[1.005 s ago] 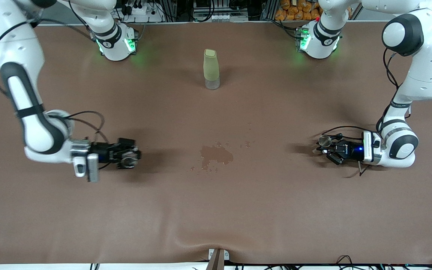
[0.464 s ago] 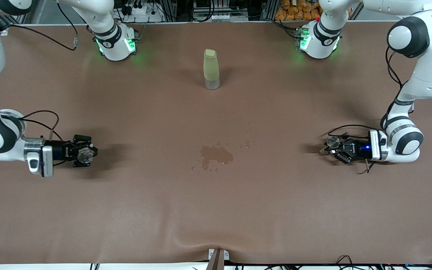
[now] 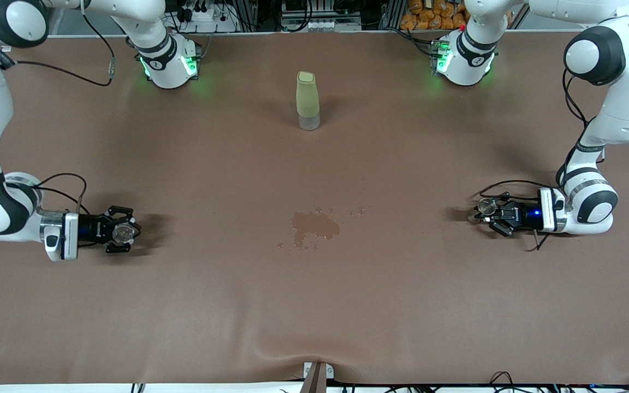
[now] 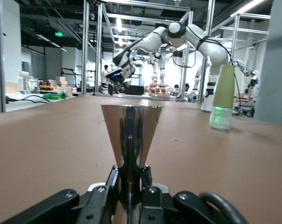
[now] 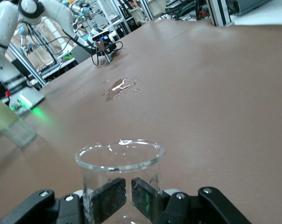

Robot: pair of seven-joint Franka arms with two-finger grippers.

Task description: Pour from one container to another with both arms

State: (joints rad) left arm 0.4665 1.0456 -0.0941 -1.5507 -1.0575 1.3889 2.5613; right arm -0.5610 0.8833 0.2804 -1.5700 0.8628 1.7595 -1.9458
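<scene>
Brown table cover (image 3: 314, 305) — metal frames (image 4: 92, 46), ceiling striplights (image 4: 118, 23).

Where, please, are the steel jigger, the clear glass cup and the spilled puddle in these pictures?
steel jigger (image 4: 131, 135): left wrist view, upper cone's wall.
clear glass cup (image 5: 120, 170): right wrist view, side wall below the rim.
spilled puddle (image 3: 314, 225): front view, middle of the wet patch.

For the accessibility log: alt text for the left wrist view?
The left gripper is shut on the waist of an upright steel jigger over the brown table. A green-topped bottle stands farther off, with the right arm in the distance.
</scene>
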